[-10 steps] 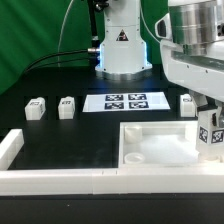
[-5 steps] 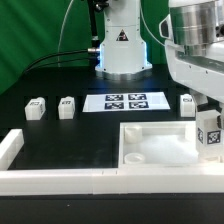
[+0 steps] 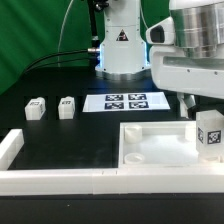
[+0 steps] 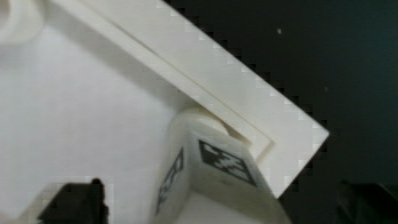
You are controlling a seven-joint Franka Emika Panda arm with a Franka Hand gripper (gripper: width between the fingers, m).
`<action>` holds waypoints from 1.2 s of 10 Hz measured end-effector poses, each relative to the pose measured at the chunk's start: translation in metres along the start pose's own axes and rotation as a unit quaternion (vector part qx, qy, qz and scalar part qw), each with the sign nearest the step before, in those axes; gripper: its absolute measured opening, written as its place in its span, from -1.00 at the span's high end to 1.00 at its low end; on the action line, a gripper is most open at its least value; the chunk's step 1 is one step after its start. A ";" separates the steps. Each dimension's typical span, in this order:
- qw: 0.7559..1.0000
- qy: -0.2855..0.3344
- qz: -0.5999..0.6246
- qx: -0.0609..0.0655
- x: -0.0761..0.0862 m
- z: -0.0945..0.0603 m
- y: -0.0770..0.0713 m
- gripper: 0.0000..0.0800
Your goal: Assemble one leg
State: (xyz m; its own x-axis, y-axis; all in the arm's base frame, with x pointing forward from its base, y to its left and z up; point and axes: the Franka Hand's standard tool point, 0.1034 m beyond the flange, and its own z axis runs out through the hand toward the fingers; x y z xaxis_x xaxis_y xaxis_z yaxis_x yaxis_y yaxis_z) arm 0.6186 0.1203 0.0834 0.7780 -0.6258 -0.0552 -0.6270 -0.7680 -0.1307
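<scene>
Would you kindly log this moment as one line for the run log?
stage: leg standing in tray corner | gripper: open, above leg, not holding | spare legs: on table

you're looking at a black table (image 3: 70, 140) with a green backdrop (image 3: 25, 30) behind it. the tray (image 3: 160, 150) is plain white, as is the rail (image 3: 60, 180) along the front. the leg (image 3: 211, 130) is white with a black-and-white square tag (image 4: 226, 165). two more legs (image 3: 35, 107) (image 3: 67, 106) are white with dark marks. the marker board (image 3: 128, 101) is white with black tags.
</scene>
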 end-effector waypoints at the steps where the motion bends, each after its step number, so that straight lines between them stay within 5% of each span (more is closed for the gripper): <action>1: 0.999 0.001 -0.054 -0.002 0.001 0.000 0.000 -0.62; 5: 0.948 0.016 -0.318 -0.033 0.000 -0.001 -0.004 -0.62; 7: 0.911 0.012 -0.410 -0.035 0.005 -0.001 -0.001 -0.62; 10: 0.908 0.013 -0.417 -0.035 0.006 -0.001 0.000 -0.62; 11: 0.908 0.013 -0.417 -0.035 0.006 -0.001 0.000 -0.34; 12: 0.908 0.013 -0.417 -0.035 0.006 -0.001 0.000 -0.34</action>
State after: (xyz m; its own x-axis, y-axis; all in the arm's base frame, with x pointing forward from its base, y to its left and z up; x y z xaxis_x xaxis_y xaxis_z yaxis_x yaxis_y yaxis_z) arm 0.6232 0.1169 0.0843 0.9829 0.1749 0.0578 0.1780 -0.9826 -0.0532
